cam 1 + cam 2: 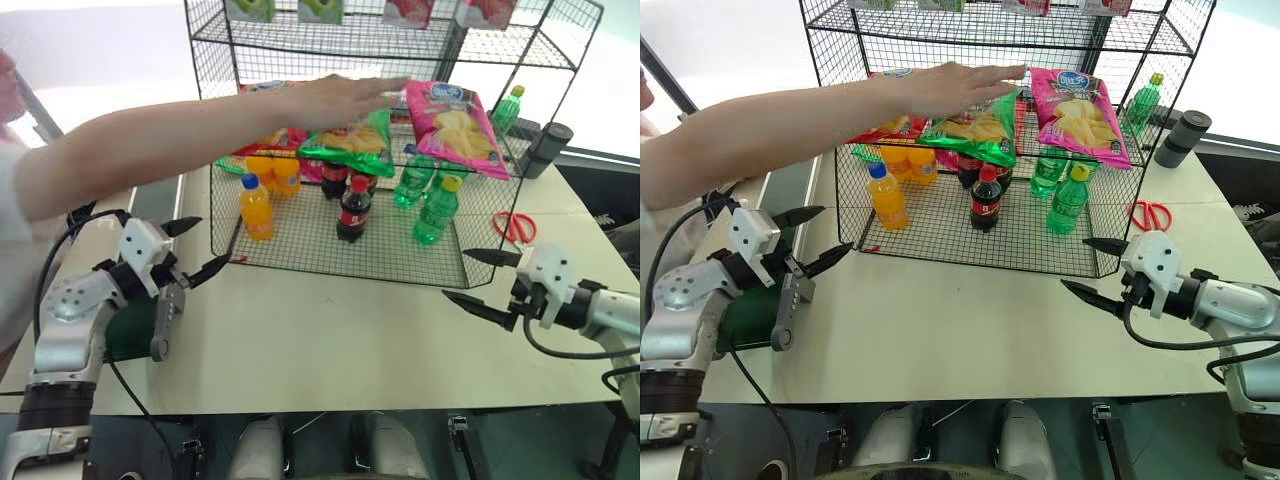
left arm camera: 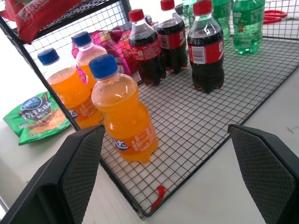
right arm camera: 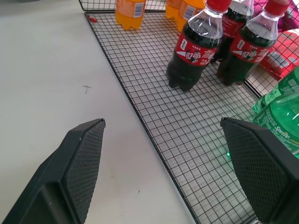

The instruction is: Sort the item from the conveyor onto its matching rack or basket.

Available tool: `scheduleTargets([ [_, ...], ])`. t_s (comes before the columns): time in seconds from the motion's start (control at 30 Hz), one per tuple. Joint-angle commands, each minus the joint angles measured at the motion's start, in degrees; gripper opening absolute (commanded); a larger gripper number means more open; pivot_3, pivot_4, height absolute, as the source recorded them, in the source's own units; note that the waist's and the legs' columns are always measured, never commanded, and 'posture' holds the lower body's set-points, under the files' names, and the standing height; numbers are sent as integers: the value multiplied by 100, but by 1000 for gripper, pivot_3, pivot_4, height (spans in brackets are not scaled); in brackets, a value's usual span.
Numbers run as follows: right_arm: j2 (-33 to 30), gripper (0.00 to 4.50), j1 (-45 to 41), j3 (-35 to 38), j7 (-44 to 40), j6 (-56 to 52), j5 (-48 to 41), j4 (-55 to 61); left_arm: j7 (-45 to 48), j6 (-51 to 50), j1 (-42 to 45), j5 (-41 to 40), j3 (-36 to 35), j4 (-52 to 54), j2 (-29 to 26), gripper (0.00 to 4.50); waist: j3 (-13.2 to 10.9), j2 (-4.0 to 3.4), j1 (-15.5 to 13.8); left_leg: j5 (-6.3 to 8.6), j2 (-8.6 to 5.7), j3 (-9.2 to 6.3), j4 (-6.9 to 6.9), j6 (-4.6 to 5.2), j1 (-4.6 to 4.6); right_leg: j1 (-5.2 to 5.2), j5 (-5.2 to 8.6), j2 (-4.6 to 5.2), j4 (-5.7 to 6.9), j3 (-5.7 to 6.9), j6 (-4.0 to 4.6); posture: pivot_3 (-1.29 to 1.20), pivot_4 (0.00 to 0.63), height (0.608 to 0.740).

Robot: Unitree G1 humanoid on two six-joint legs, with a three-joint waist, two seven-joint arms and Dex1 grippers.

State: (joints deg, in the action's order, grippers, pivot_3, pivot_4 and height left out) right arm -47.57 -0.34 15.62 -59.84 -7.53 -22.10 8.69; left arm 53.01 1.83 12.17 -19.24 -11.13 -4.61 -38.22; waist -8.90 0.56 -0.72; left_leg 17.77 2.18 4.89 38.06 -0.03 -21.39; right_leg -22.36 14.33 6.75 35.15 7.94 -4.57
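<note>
1. White table top (image 1: 330, 340) is seen in front of the tall black wire rack (image 1: 400, 262), which is used as the landmark.
2. The pink chip bag (image 1: 455, 125) is seen leaning on the rack's middle shelf, toward its right end, with its long side running up and down and its top tipped back.
3. A green chip bag (image 1: 352, 143) is seen beside it, nearer the rack's middle, with a person's hand (image 1: 345, 97) reaching over it.
4. Orange, cola and green bottles are stood on the rack's bottom shelf.
5. The left gripper (image 1: 192, 248) is held in front of the rack's left corner, with its fingers spread apart and nothing between them.
6. The right gripper (image 1: 478, 276) is held in front of the rack's right corner, with its fingers also apart and empty.
7. The pink bag is found above and behind the right gripper, so the right arm is judged the nearer one.
8. A corner of the green conveyor (image 1: 745, 322) is seen under the left gripper.
</note>
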Motion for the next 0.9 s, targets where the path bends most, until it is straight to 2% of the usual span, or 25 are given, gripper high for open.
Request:
scheduleTargets([
  [0.03,47,4122,-176,-34,10,214,44,-120,10,160,82,14,-34,72,-32,4500,0,0,5,0,0,0,0,-1,0,-1,0,0,0,0,0,0,150,740],
  [0.47,24,4122,-101,-57,-23,385,139,-166,-44,166,-10,32,103,159,62,4500,0,0,-3,-2,-1,-1,0,-3,0,2,0,0,1,1,0,0,150,740],
  [0.9,61,4122,197,-19,267,247,118,256,-182,-142,386,239,343,-75,162,4500,1,1,-3,-5,-2,-2,1,-9,2,4,0,0,2,0,-1,0,150,740],
])
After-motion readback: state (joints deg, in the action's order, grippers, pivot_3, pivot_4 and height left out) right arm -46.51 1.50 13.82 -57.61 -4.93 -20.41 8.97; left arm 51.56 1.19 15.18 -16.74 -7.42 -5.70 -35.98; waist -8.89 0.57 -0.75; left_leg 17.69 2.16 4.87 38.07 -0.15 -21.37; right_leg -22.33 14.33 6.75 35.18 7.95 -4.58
